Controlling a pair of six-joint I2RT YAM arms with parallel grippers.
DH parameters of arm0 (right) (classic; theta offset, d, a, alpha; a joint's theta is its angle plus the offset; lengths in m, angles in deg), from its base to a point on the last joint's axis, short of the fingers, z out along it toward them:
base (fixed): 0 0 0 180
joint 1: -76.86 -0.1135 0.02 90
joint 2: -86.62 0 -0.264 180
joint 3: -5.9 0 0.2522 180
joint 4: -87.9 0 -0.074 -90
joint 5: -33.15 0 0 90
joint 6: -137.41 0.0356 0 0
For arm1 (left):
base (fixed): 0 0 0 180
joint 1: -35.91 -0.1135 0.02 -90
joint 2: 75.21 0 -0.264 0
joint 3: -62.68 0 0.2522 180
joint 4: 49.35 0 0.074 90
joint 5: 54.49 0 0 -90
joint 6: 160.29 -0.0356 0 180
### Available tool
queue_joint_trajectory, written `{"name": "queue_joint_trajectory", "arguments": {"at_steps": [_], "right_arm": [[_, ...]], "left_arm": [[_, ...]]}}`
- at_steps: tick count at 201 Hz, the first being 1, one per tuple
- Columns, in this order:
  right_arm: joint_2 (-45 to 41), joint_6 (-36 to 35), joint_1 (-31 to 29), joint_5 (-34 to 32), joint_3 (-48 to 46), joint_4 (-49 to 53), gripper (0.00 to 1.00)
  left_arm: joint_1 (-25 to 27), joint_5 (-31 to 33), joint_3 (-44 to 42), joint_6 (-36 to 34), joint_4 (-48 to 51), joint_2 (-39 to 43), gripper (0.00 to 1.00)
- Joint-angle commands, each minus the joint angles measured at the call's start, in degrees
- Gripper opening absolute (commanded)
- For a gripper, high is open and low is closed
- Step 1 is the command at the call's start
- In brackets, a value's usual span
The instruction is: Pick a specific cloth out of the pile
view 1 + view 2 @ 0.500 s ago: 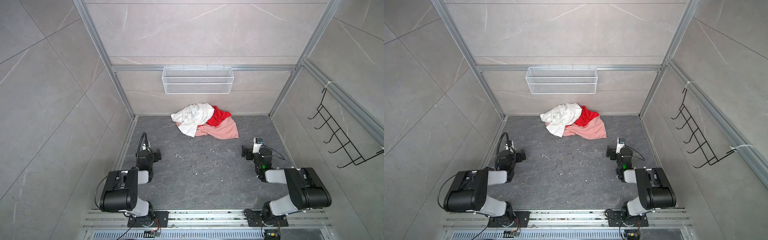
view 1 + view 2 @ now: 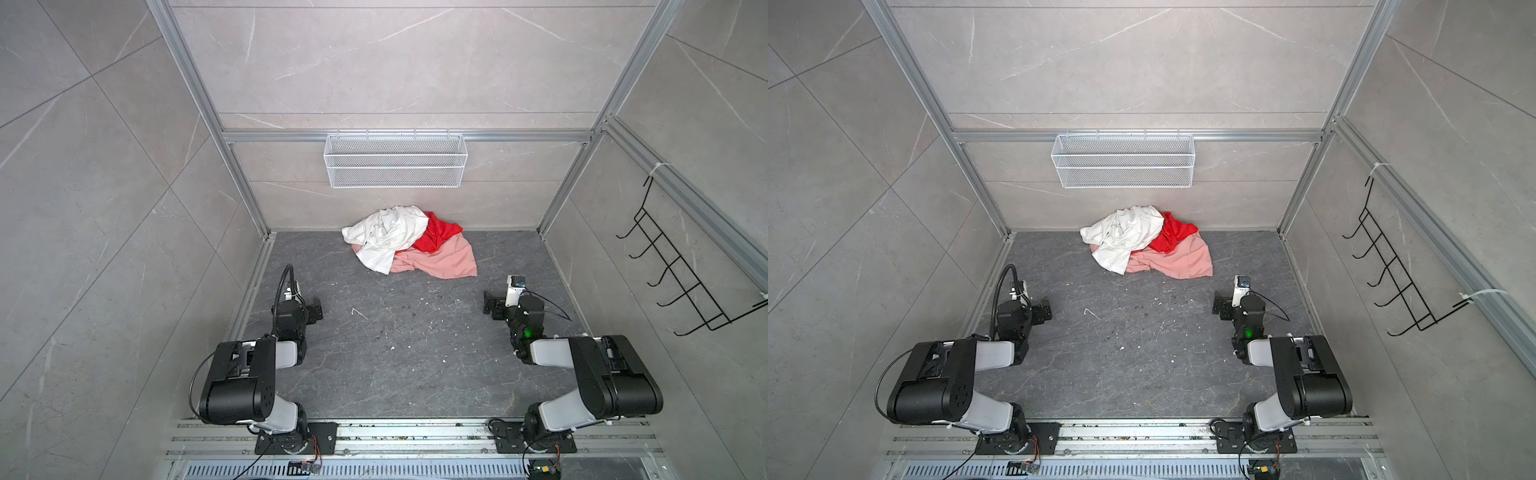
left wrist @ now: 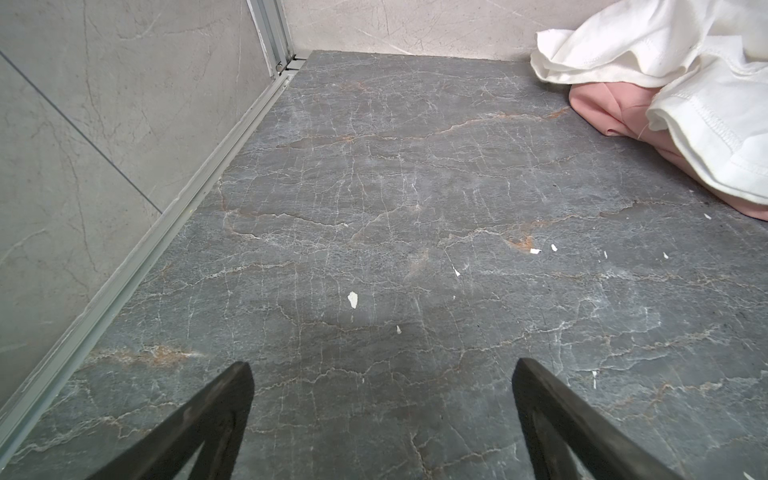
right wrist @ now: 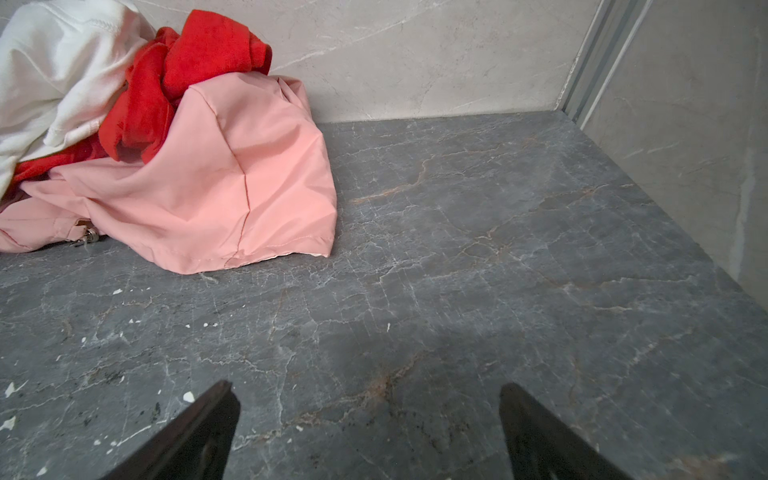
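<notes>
Pile (image 2: 409,245) sits at the far middle of the dark stone floor (image 2: 399,353), pressed against the back wall, directly below a white wire basket (image 2: 395,166) hung on that wall. Three cloths in it. Red cloth (image 2: 438,235) is bunched in the pile's right rear part, close to the wall. White cloth (image 2: 384,237) drapes over its left edge. Salmon-pink cloth (image 2: 446,262) spreads beneath and in front of it, reaching farthest toward the arms. Only part of the red shows in both top views. The right wrist view gives it as crumpled folds riding on top of the pink, touching the white. A small metal fitting lies at the pink hem, near the floor. Left gripper (image 3: 382,368): fingers spread wide, only bare floor between them, nothing held. It sits low over the floor near the left wall rail, well apart from the pile; white and pink edges show at the margin of its wrist view, no red. Right gripper (image 4: 366,390): fingers likewise wide apart and empty, low on the right side of the floor, also well apart from the pile. Both arms are folded back near their bases. Scattered white flecks on the floor between them. Black hook rack (image 2: 681,282) on the right wall.
</notes>
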Motion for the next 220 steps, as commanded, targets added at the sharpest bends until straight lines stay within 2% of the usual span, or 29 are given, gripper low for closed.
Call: {"name": "queue_joint_trajectory", "arguments": {"at_steps": [1, 220], "right_arm": [[0.4, -0.5, 0.3, 0.7, 0.5, -0.2, 1.0], [-0.2, -0.8, 0.3, 0.8, 0.0, -0.7, 1.0]], "left_arm": [[-0.4, 0.0, 0.1, 0.9, -2.8, 0.0, 1.0], [-0.4, 0.0, 0.1, 0.9, -2.8, 0.0, 1.0]]}}
